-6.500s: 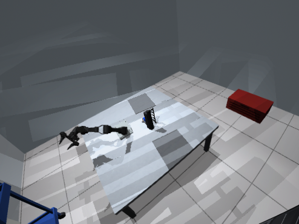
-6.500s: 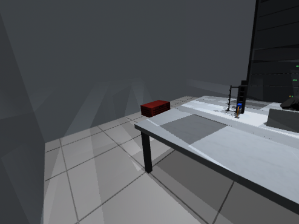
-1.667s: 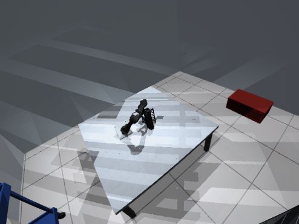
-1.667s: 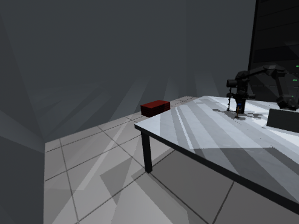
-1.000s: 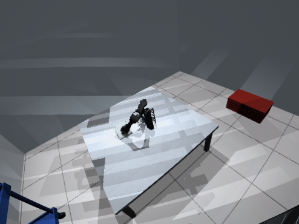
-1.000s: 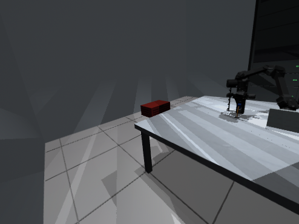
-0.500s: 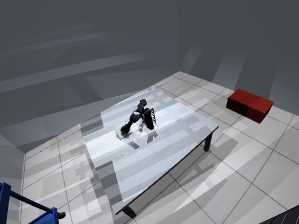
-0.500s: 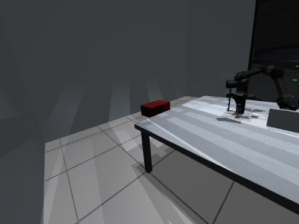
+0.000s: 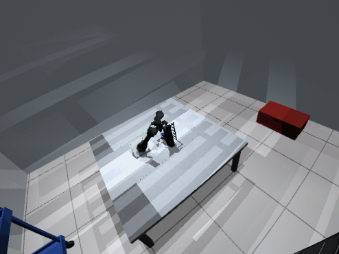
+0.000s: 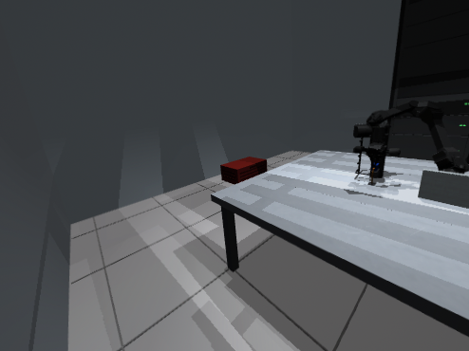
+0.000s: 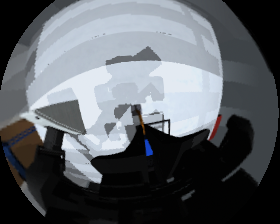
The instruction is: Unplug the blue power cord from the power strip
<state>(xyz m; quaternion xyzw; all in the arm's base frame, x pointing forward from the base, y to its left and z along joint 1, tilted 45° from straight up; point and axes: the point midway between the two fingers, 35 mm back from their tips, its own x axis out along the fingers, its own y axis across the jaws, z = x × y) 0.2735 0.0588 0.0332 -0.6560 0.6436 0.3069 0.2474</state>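
My gripper [image 11: 143, 127] is nearly fully shut in the wrist view, its two black fingers meeting at the middle. A narrow piece of the blue plug [image 11: 148, 149] [image 10: 377, 164] [image 9: 162, 134] shows at the fingers; whether they pinch it cannot be told. An orange line [image 11: 141, 123] runs from beside the blue piece towards a small dark block [image 11: 135, 108]. A dark upright body [image 9: 169, 138] stands right beside the plug in the top view. The power strip and my fingers merge there in black, so the plug's seating in it cannot be told.
A thin black ladder-like frame [image 9: 174, 132] [image 11: 169, 127] stands close beside the dark body. The arm's base sits on a pale plate on the table [image 9: 192, 160] [image 10: 304, 208]. A red box [image 9: 283, 119] [image 10: 243, 169] lies beyond the table, and a black rack [image 10: 427, 46] stands behind the arm.
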